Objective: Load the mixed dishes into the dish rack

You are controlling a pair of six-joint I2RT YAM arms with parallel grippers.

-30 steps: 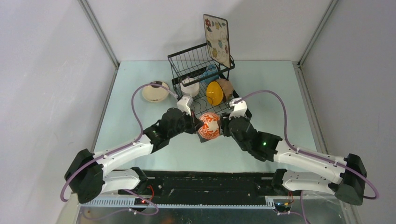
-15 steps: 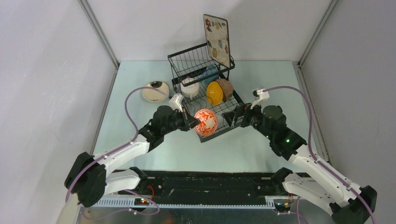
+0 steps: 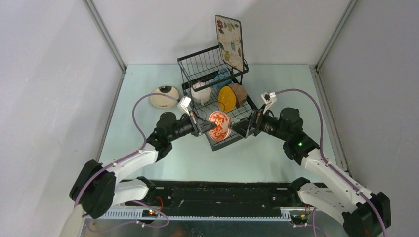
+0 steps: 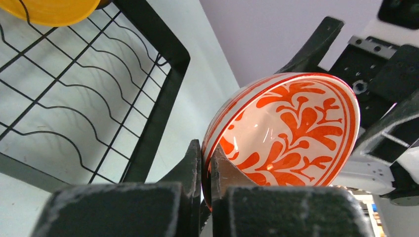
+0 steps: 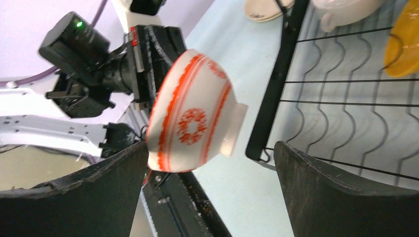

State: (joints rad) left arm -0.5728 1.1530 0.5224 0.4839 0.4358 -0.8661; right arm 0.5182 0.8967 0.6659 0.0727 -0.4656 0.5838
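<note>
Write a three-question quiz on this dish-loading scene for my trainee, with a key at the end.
1. True or false: the right end effector is clamped on the red bowl.
2. The round plate is: A) held by the right end effector; B) on the table, left of the rack; C) under the red bowl.
3. Fill in: the left end effector pinches the red bowl by its ____.

Key: 1 false, its fingers stand wide apart, clear of the bowl. 2 B. 3 rim.
</note>
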